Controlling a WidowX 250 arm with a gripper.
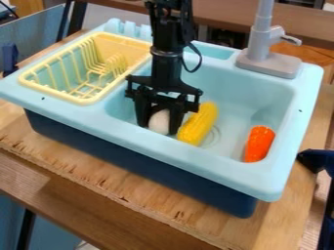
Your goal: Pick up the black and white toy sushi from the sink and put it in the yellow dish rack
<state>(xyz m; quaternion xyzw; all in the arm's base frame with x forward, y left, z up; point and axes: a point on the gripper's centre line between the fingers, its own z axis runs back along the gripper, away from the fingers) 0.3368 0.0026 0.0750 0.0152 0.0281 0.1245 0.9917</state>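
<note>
Main basin: The large compartment of a light-blue toy sink (221,168) contains a rounded white object (159,122), a yellow toy corn cob (198,124) and an orange toy carrot (259,144).
White object: It sits low in the basin, near the wall closest to the camera, with the corn just beside it to the right.
Gripper: The black claw (158,128) hangs down into the basin, set around the white object; whether it is open or closed firmly on that object cannot be told.
Corn: The cob lies at a slant between the claw and the carrot, near the round drain (213,138).
Carrot: It rests well apart from the claw, by the basin's right side.
Dish rack: A pale-yellow rack (83,100) with upright prongs is seated at the sink's left end.
Faucet: A gray tap (261,41) rises from the far rim.
Support: The sink, dark blue below, stands on a wooden surface (140,195).
</note>
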